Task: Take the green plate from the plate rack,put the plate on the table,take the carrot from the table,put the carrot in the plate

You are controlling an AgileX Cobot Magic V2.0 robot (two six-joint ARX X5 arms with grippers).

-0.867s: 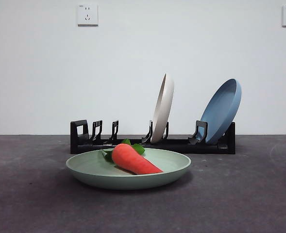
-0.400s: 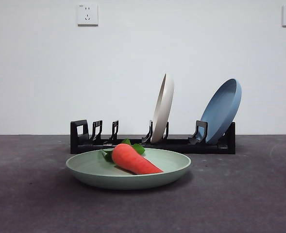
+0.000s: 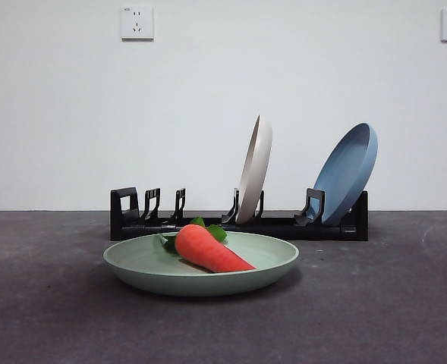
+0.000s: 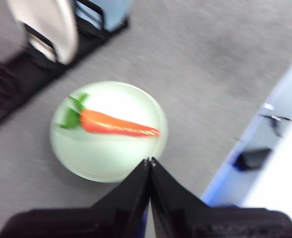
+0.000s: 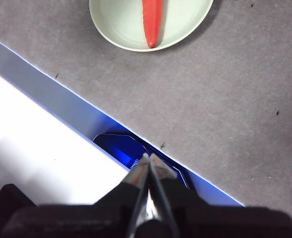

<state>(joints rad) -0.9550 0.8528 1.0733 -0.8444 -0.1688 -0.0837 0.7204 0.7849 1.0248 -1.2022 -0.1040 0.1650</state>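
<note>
lying in green plate (image 3: 143,267): carrot (image 3: 208,248) | resting on table (image 3: 375,311) | left gripper (image 4: 149,160), right gripper (image 5: 148,156): jaws pressing together, holding nothing

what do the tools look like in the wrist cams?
Both alike: the left tool and the right tool each have two matte black jaws, broad at the base and tapering to thin tips. No cables or markings visible; the left view is blurred.

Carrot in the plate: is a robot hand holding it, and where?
No. The carrot lies loose in the green plate. The left gripper and the right gripper are both shut on nothing, away from it.
</note>
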